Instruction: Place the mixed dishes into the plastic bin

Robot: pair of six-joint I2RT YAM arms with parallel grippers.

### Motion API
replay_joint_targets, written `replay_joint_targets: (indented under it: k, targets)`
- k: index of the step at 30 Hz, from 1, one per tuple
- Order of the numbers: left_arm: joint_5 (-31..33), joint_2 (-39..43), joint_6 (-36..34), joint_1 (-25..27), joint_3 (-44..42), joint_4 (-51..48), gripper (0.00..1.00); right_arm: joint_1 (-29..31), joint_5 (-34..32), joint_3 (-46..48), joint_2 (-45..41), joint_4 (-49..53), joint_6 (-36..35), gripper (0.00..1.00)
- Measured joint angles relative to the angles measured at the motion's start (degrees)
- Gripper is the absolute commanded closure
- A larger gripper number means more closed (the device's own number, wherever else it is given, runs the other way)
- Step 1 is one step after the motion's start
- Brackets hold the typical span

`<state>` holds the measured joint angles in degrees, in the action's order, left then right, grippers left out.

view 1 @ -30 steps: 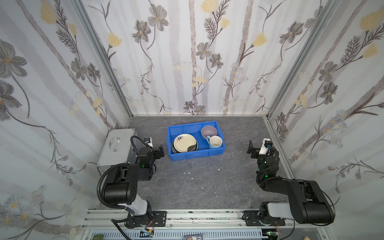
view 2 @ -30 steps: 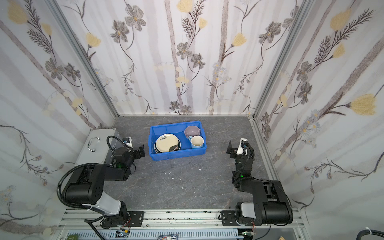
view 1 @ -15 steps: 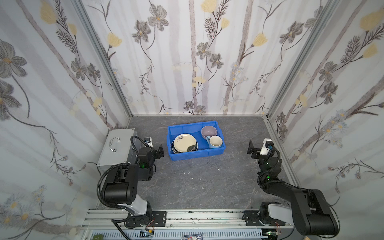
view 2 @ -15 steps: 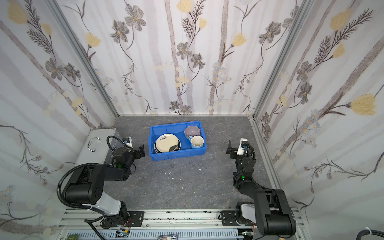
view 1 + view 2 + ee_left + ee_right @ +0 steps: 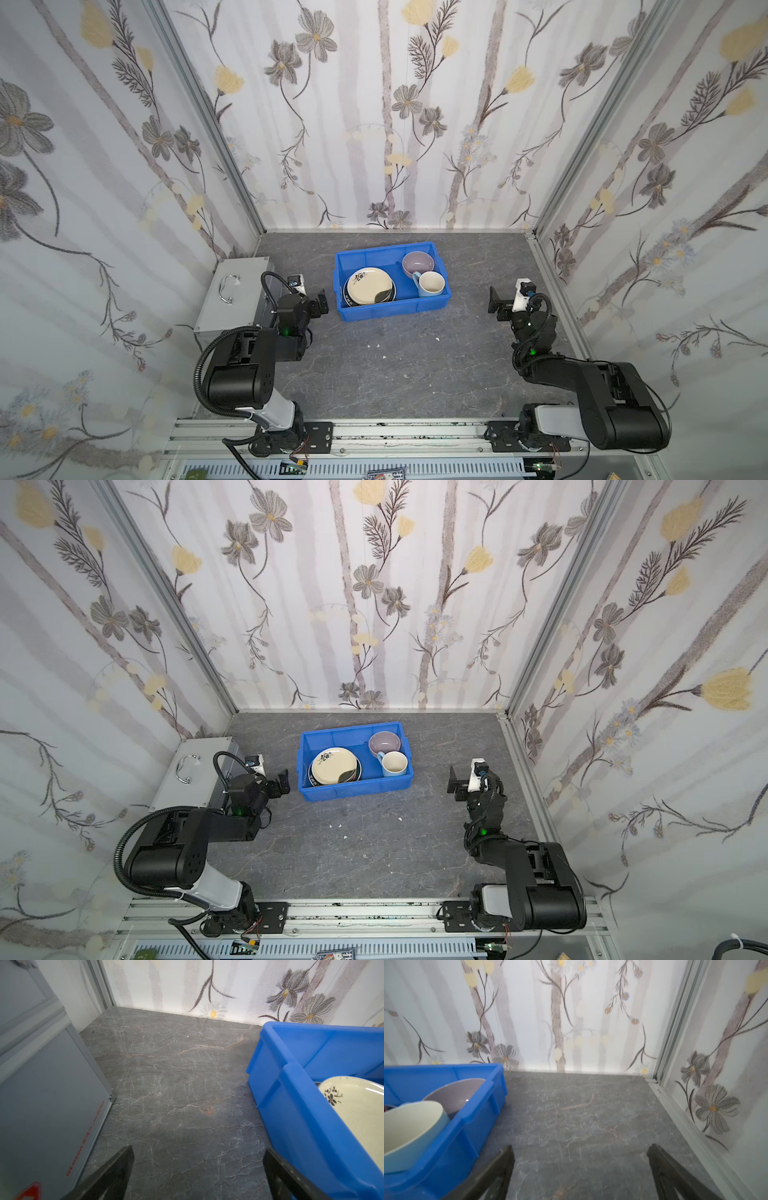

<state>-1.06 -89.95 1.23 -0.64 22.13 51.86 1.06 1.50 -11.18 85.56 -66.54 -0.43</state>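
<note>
Left wrist — left gripper (image 5: 198,1148) wide, empty.

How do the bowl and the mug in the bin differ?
Colour: the bowl is lilac; the mug is pale blue outside, cream inside. Shape: the mug has a handle; the bowl has none and is wider. Place: the bowl sits nearer the back wall, the mug in front of it. Both stand upright, empty, at the right end of the blue bin.
</note>
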Motion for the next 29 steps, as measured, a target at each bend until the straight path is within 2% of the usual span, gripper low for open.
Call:
replay_joint_targets:
  k: [3, 11, 29]
  targets:
    - [0.0, 0.0, 0.0, 0.0, 0.0, 0.0, 0.00, -1.0, -2.4, -0.2, 0.6, -4.0, 1.5, 0.00]
    - [0.0, 0.0, 0.0, 0.0, 0.0, 0.0, 0.00, -1.0, -2.4, -0.2, 0.7, -5.6, 1.9, 0.00]
    - [0.0, 0.0, 0.0, 0.0, 0.0, 0.0, 0.00, -0.9, -2.3, -0.2, 0.9, -5.8, 1.9, 0.00]
